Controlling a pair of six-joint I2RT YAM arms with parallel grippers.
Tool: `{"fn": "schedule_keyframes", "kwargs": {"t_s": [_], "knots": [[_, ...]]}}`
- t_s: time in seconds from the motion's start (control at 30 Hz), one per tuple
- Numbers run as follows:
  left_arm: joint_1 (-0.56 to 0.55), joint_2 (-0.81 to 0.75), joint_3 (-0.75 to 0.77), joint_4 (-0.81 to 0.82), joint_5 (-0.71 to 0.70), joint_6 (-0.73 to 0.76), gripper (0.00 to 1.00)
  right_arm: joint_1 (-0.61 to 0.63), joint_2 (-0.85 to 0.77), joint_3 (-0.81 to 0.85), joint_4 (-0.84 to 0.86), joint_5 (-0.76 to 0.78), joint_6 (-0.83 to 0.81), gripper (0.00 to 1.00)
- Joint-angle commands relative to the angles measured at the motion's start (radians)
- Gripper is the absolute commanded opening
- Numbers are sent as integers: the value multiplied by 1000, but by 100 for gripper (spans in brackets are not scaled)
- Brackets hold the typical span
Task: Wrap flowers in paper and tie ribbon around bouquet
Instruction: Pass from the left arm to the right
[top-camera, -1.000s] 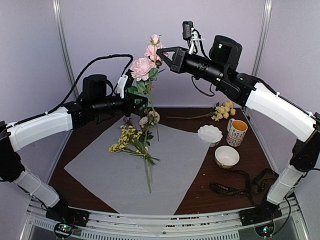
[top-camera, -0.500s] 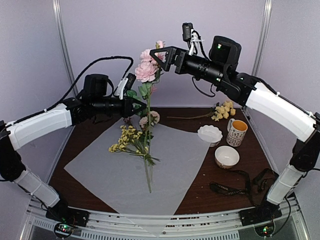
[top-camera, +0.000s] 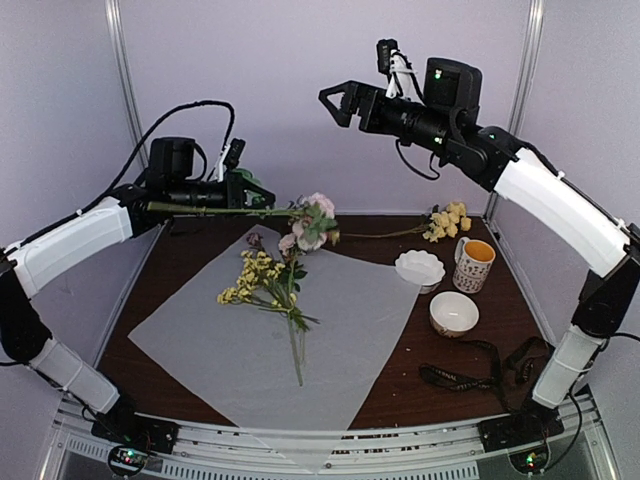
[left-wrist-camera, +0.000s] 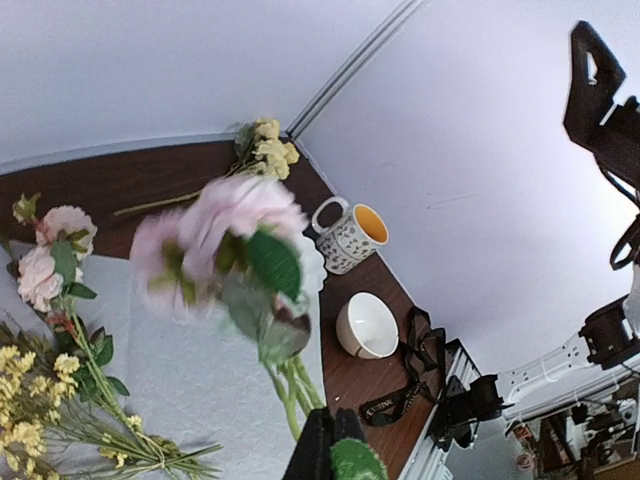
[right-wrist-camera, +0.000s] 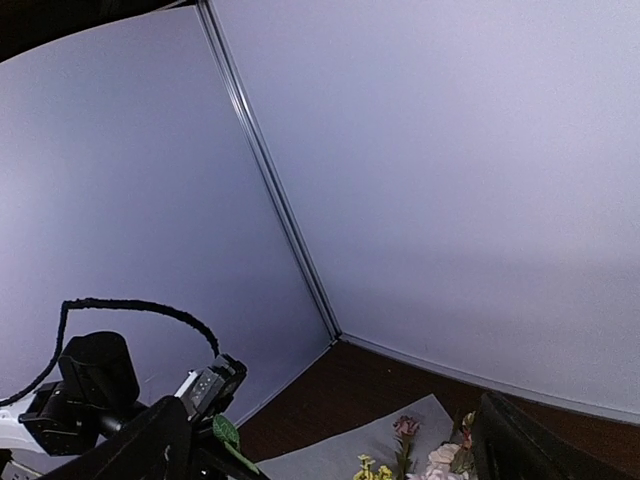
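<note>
clenching pink flowers (top-camera: 318, 210) by the stem, left claw (top-camera: 262, 197) level (right claw (top-camera: 338, 102) high, agape)

Paper (top-camera: 250, 340) is seen matt, thin, faintly fibrous; table (top-camera: 395, 395) dark wood-grain, slight sheen; bowl (top-camera: 453, 313) glossy glazed ceramic.

We see a patterned mug (top-camera: 474, 265), orange inside, upright at rt rear of the brown table (top-camera: 500, 305). Just left of it: white scalloped dish (top-camera: 419, 268). In front, nearer us: plain white bowl (top-camera: 454, 313).
</note>
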Motion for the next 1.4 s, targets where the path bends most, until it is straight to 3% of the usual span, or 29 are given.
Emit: {"fn": "schedule_keyframes", "kwargs": {"t_s": [0.0, 0.1, 0.23, 0.6, 0.83, 0.97, 1.2, 1.37], "knots": [[84, 17, -138, 228, 59, -228, 0, -18, 90, 130, -181, 63, -42, 100], [98, 48, -197, 380, 56, -305, 0, -19, 105, 108, -189, 50, -41, 100], [98, 61, -172, 372, 3, -256, 0, -21, 114, 83, -203, 42, -53, 100], [98, 116, 158, -48, -218, 212, 0, -21, 103, 50, -224, -10, -117, 100], [123, 170, 290, -33, -424, 469, 0, -53, 39, -38, -138, -54, -100, 100], [127, 246, 348, 43, -413, 630, 0, -82, -7, -127, -65, -61, -60, 100], [127, 248, 99, 203, -134, 729, 0, -85, -91, -267, -43, -34, -115, 100], [115, 186, -198, 221, -110, 790, 0, -82, -170, -380, -25, -122, -168, 99]]}}
